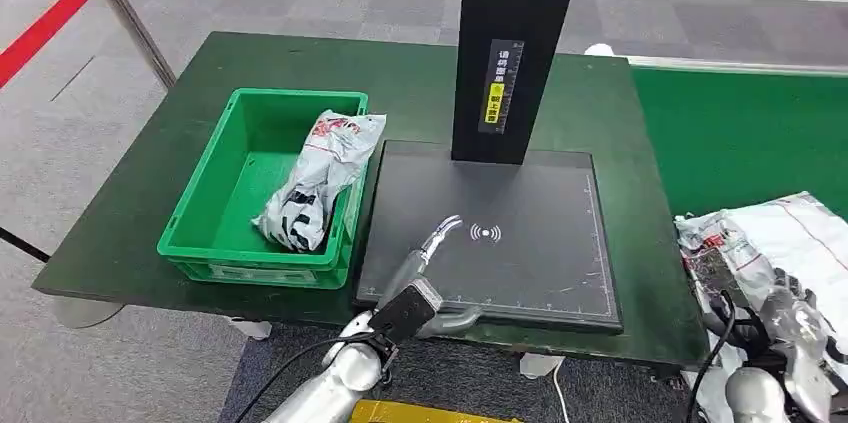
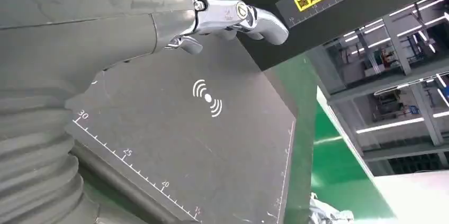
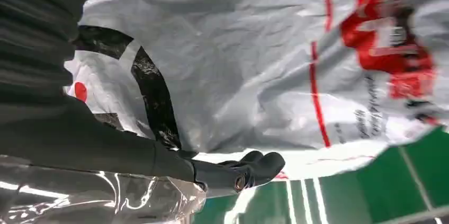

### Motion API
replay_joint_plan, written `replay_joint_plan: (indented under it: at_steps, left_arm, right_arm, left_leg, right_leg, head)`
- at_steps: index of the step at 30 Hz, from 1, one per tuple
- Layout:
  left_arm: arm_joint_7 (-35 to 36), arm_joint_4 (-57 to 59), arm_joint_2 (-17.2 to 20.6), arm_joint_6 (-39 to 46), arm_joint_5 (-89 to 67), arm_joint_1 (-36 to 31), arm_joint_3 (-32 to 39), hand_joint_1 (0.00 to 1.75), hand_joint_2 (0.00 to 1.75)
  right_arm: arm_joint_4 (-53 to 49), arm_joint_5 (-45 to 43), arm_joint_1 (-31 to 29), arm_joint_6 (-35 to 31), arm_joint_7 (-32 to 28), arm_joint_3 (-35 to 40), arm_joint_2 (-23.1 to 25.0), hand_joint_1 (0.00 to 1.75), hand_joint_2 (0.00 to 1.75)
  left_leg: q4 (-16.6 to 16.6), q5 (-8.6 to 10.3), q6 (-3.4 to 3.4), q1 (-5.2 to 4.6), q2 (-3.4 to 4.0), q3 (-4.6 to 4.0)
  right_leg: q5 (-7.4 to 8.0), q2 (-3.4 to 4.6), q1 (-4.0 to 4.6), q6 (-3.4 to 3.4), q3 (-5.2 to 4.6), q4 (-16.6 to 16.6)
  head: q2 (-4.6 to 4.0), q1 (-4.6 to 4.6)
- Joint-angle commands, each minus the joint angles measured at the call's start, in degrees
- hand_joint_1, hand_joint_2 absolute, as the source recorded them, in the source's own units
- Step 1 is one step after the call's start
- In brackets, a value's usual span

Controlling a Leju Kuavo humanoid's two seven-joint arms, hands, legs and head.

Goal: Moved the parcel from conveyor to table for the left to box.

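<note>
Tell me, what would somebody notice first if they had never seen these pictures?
Probably the bright green crate on the left of the dark table, with a crumpled parcel lying in it. Next, the flat black pad with a tall black post in the middle, where the left hand hovers empty. At the right, the right hand is against a grey bag on the green conveyor.

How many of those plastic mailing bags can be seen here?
3. One parcel lies in the green crate; two other parcels sit on the conveyor by the right hand. More may be hidden.
</note>
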Motion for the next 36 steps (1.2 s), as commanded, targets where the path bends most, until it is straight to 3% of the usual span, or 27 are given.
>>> replay_joint_plan:
  at_steps: [1,9,20,26,27,29,30,36]
  left_arm:
    - [0.0,1.4,0.1,0.0,-0.1,2.1,0.4,0.00,1.75]
    - [-0.2,1.7,-0.1,-1.0,-0.2,2.1,1.3,0.00,1.75]
    - [-1.7,4.9,-0.1,-0.9,0.7,-0.3,-0.1,0.00,1.75]
    - [-1.7,4.9,-0.1,-0.9,0.7,-0.3,-0.1,0.00,1.75]
    - [-1.7,4.8,0.0,-0.9,0.7,-0.2,-0.2,0.00,1.75]
    - [-1.6,4.7,0.1,-0.8,0.9,-0.2,-0.4,0.00,1.75]
    - [-1.5,4.8,0.1,-0.6,1.0,-0.2,-0.3,0.00,1.75]
    - [-2.0,5.3,0.5,0.4,1.3,-0.5,-0.2,0.00,1.75]
  right_arm:
    - [21.7,7.5,-10.0,-4.2,1.9,-2.2,-2.5,0.00,1.75]
    - [30.3,7.2,-15.3,-5.6,0.3,-3.3,-3.7,0.00,1.75]
    - [36.6,0.6,-15.3,-1.5,-6.8,-4.7,-3.3,0.02,1.75]
    - [36.6,0.5,-15.4,-1.6,-6.9,-4.6,-3.0,0.02,1.75]
    - [36.5,-0.3,-15.3,-0.8,-7.7,-4.6,-3.0,0.38,1.75]
    - [35.2,-3.2,-14.2,1.2,-10.2,-4.0,-2.3,1.75,1.75]
    - [34.3,-7.3,-13.6,4.2,-14.5,-4.6,-1.2,1.75,1.75]
    - [29.1,-19.4,-13.0,9.3,-20.2,-2.2,0.5,1.75,1.75]
  left_leg:
    - [-0.1,-0.04,-0.01,0.02,0.18,0.23]
    - [-0.2,-0.02,-0.02,0.02,0.30,0.35]
    - [0.0,0.00,0.01,0.03,0.02,0.14]
    - [-0.1,0.00,-0.01,0.03,0.10,0.23]
    - [-0.1,0.00,0.00,0.03,0.10,0.21]
    - [-0.2,0.03,-0.01,0.02,0.09,0.31]
    - [-0.1,0.01,-0.01,0.05,0.06,0.25]
    - [-0.2,0.01,-0.02,0.05,0.35,0.38]
  right_leg:
    - [0.03,0.14,0.03,-0.03,0.19,-0.2]
    - [0.09,0.23,0.04,-0.07,0.29,-0.3]
    - [0.01,0.00,0.04,-0.03,0.15,-0.1]
    - [0.03,0.06,0.05,-0.06,0.21,-0.2]
    - [0.03,0.06,0.05,-0.05,0.18,-0.2]
    - [0.05,0.04,0.05,-0.07,0.28,-0.3]
    - [0.04,0.01,0.08,-0.06,0.24,-0.2]
    - [0.12,0.32,0.07,-0.07,0.27,-0.3]
  head:
    - [0.00,0.00]
    - [0.00,0.00]
    - [0.00,0.00]
    - [0.00,0.00]
    - [0.00,0.00]
    - [0.00,0.00]
    - [0.00,0.00]
    - [0.00,0.00]
